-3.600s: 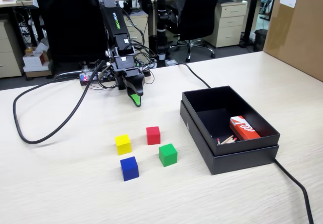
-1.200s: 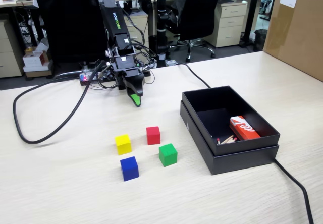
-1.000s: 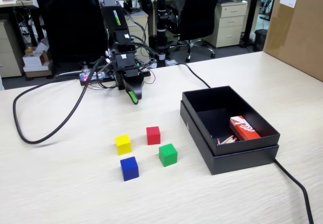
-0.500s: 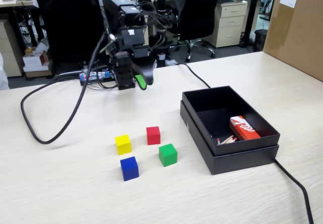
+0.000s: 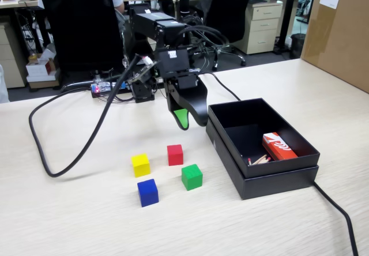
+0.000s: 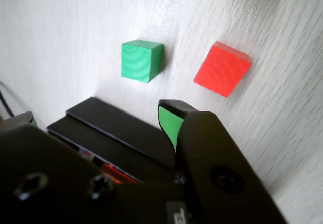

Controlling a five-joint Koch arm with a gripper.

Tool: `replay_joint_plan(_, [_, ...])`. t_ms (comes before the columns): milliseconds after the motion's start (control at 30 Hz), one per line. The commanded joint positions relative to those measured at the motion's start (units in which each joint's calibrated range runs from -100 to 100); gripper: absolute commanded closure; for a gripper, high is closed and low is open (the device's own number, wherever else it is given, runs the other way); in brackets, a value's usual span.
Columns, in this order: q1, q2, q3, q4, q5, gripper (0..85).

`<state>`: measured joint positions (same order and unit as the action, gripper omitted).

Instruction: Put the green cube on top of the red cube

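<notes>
Claw [image 5: 185,120] hanging in the air at frame centre of the fixed view, just left of the black box [image 5: 260,170], above and behind the cubes, touching none. Spread or pressed together: cannot tell, since only one green-faced tip shows clearly in either view. Green cube [image 5: 192,176] on the bench [image 5: 81,221], lower centre, near the box's left wall; upper centre in the wrist view [image 6: 142,60]. Red cube [image 5: 175,154] just up and left of it, apart, not touching; upper right in the wrist view [image 6: 222,69]. Yellow cube [image 5: 140,165] left of the red, blue cube [image 5: 147,192] below the yellow. Red-and-white packet [image 5: 278,146] inside the box at right, its print too small to read.
</notes>
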<state>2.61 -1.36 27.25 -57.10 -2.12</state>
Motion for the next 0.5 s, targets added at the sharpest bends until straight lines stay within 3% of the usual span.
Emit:
replay_joint_plan(0, [-0.2, 6.4, 8.4, 0.0, -0.8, 38.2])
replay_joint_plan(467, [-0.7, 22.3, 14.6, 0.1, -0.7, 38.0])
